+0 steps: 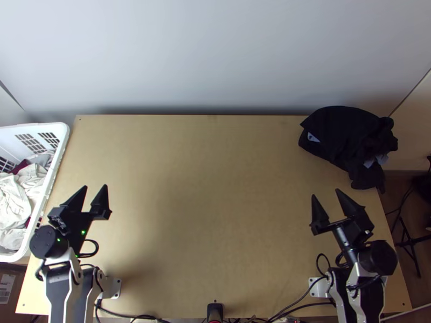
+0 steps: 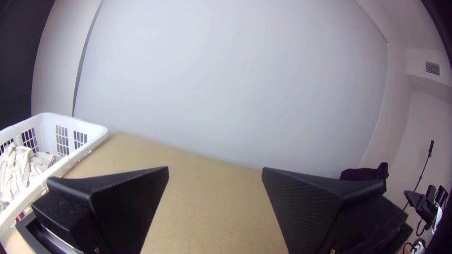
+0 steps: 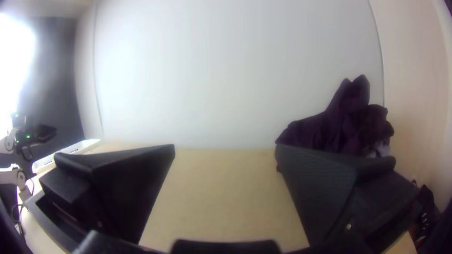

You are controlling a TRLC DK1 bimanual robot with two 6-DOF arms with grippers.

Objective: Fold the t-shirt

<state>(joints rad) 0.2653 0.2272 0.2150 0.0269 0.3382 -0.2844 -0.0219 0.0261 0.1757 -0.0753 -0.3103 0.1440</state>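
Now, the dark cloth [image 1: 342, 132] lies bunched on the far right corner of the tabletop [image 1: 215, 188], partly past the right edge. Toward this edge, the right gripper [image 1: 325, 192] has its fingers spread. Near the left edge, the left gripper [image 1: 95, 187] is spread too, beside the white basket [image 1: 63, 142] with pale clothes [image 1: 15, 202].

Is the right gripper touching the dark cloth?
Apart. The top view shows bare table between the right gripper's tips and the dark cloth.

Left arm [image 1: 59, 290], lower left, and right arm [image 1: 347, 299], lower right: white-and-black links, rounded black joints [image 1: 47, 242], black cables [image 1: 98, 247], 2 pointed black fingers [image 1: 101, 203] each.
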